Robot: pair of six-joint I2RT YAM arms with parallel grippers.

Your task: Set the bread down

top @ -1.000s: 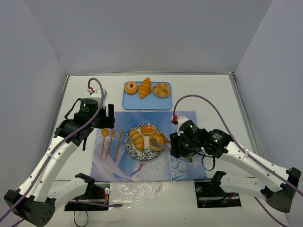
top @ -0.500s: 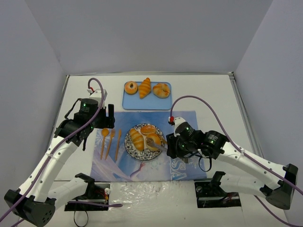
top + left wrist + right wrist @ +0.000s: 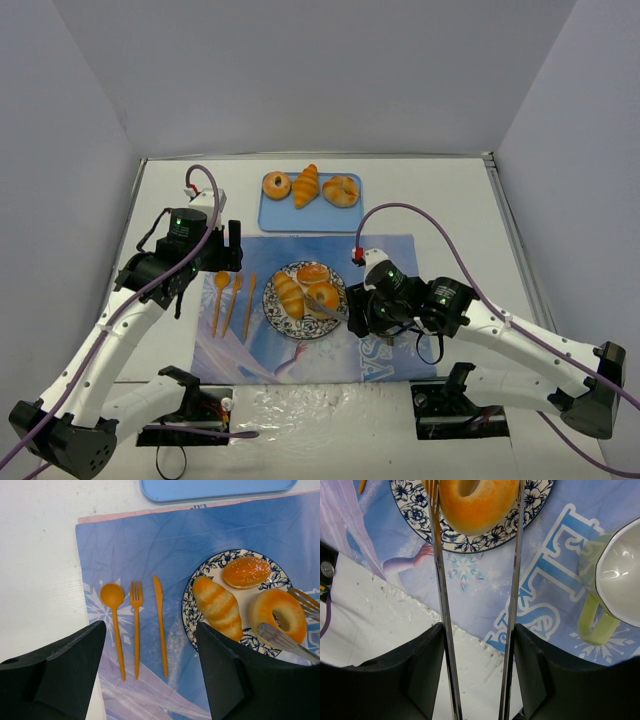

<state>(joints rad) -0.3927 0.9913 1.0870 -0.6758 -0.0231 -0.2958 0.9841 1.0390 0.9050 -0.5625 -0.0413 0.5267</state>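
A patterned plate point(image 3: 276, 318) on the blue mat holds a ridged roll point(image 3: 288, 294), an oval bun point(image 3: 313, 272) and a ring donut point(image 3: 323, 296). My right gripper point(image 3: 358, 310) is shut on metal tongs point(image 3: 333, 307). In the right wrist view the gripper point(image 3: 479, 630) holds the tongs point(image 3: 440, 580), whose arms stand on either side of the donut point(image 3: 487, 505), which rests on the plate point(image 3: 470, 541). My left gripper point(image 3: 232, 245) is open and empty above the cutlery point(image 3: 150, 627). Another donut point(image 3: 276, 185), croissant point(image 3: 306, 185) and bun point(image 3: 341, 190) lie on the blue tray point(image 3: 311, 218).
An orange spoon point(image 3: 114, 620), fork point(image 3: 136, 625) and knife point(image 3: 160, 625) lie on the mat point(image 3: 165, 545) left of the plate point(image 3: 187, 605). A white cup with a green handle point(image 3: 615, 575) stands on the mat to the right of the plate.
My right gripper has moved left with the tongs, further over the plate, and the donut between the tong arms has shifted slightly left. The left arm has not moved.
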